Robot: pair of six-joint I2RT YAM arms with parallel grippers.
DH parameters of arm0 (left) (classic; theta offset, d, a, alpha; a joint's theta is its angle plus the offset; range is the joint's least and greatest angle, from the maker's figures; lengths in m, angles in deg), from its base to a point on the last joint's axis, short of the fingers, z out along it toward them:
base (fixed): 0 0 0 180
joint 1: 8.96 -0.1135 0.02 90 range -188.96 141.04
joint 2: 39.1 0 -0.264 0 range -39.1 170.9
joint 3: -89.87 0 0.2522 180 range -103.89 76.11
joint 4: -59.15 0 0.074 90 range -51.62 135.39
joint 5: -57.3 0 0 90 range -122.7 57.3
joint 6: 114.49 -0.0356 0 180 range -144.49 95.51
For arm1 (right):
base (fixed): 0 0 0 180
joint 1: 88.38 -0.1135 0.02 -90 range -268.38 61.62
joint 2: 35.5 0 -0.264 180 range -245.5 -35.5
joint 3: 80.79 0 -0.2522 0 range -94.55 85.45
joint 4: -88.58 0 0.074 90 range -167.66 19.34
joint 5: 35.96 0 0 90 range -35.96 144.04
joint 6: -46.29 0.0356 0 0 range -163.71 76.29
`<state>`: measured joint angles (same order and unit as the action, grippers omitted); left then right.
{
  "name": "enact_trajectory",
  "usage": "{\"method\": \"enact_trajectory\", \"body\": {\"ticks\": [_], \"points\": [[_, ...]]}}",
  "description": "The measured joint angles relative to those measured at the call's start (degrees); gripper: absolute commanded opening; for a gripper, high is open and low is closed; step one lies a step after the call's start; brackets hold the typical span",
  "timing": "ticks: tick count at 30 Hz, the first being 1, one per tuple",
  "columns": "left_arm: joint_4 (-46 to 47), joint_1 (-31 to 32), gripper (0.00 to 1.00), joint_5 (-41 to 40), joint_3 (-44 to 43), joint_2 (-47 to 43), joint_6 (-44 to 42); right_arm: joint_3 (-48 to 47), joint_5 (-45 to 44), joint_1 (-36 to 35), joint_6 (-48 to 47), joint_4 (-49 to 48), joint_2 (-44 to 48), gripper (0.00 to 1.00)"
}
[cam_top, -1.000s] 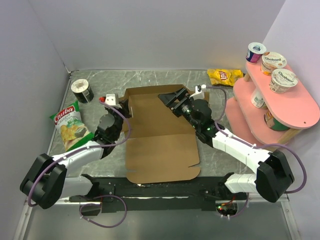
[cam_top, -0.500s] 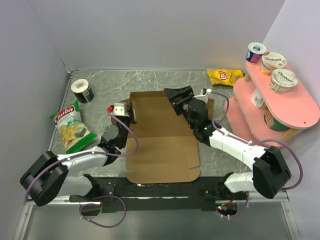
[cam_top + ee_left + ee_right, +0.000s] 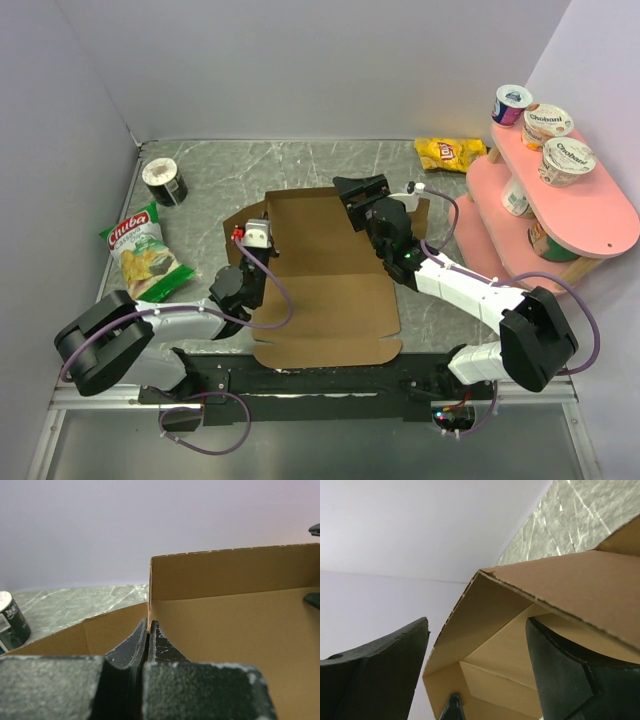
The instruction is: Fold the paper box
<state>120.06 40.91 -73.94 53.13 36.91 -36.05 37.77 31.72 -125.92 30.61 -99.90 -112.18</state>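
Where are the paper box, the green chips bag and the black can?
paper box (image 3: 322, 300), top view, flat middle panel
green chips bag (image 3: 143, 255), top view, bag's middle
black can (image 3: 160, 172), top view, its top

The marbled table (image 3: 330, 160) holds paper box (image 3: 320, 290), green bag (image 3: 140, 255), yellow bag (image 3: 450, 152), can (image 3: 164, 181).

We read "Chuba" on the green snack bag (image 3: 142, 255) at the left of the frame. "Chobani" stands on the lid of one yogurt cup (image 3: 548, 121) and of the neighbouring cup (image 3: 568, 156), on the pink shelf (image 3: 600, 215) at upper right. The logo on the yellow bag (image 3: 450, 152) is too small for us to read.
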Motion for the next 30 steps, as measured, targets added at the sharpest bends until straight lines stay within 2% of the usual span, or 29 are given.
{"method": "enact_trajectory", "body": {"ticks": [7, 9, 10, 12, 14, 16, 21, 25, 30], "points": [[2.4, 1.7, 0.01, -1.84, 1.05, 0.42, -2.97, -0.04, -0.85, 0.0, 0.74, 0.9, -0.26, 0.74], [2.29, 2.01, 0.01, -2.21, 1.4, 0.42, -3.39, -0.02, -0.9, 0.0, 0.81, 0.92, -0.26, 0.77], [2.16, 2.14, 0.01, -2.29, 1.57, 0.39, -3.67, 0.02, -0.92, 0.0, 0.74, 0.87, -0.26, 0.84], [1.29, 2.25, 0.01, -2.16, 1.66, -0.11, -3.56, 0.2, -0.83, 0.02, -0.31, 0.92, -0.11, 0.9], [-5.03, 2.03, 0.01, -1.62, 0.55, -2.93, -1.68, 0.42, -0.44, 0.02, -3.26, 1.29, 0.83, 0.96], [-15.34, 0.59, 0.01, 1.16, -2.91, -6.64, 1.53, 0.44, 0.52, 0.02, -8.2, 2.73, 2.97, 0.99], [-38.64, -6.67, 0.01, 10.58, -15.76, -11.72, 8.98, 0.15, 6.08, 0.02, -22.67, 8.37, 12.87, 1.0], [-52.19, -11.58, 0.01, 18.4, -23.63, -12.61, 11.39, -4.39, 15.69, 0.2, -35.58, 15.96, 18.38, 1.0], [-65.51, -13.51, 0.01, 28.57, -31.06, -10.73, 12.24, -15.56, 28.24, 0.28, -50.62, 27.21, 16.87, 0.99]]}}
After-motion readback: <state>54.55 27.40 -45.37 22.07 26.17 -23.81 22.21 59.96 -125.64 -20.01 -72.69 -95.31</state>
